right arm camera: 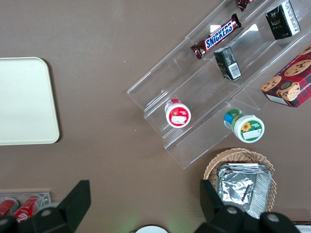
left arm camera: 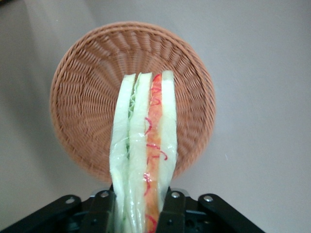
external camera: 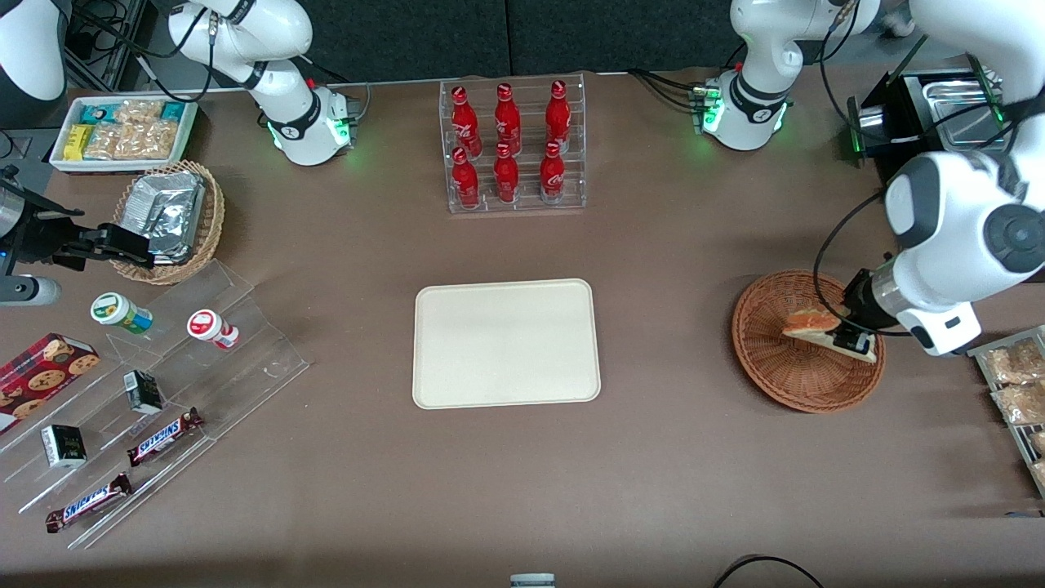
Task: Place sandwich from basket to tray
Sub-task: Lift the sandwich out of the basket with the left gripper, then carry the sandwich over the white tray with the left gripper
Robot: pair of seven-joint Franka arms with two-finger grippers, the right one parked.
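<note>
My gripper is shut on the sandwich, a wedge of white bread with green and red-orange layers showing at its edge. It holds the sandwich lifted above the reddish-brown wicker basket, which has nothing else in it. The basket stands toward the working arm's end of the table. The cream-beige tray lies flat at the middle of the table, bare, well apart from the basket.
A clear rack of red bottles stands farther from the camera than the tray. Packaged snacks on a wire rack lie beside the basket. A tan basket of foil packets, an acrylic stand with snacks and a cookie box sit toward the parked arm's end.
</note>
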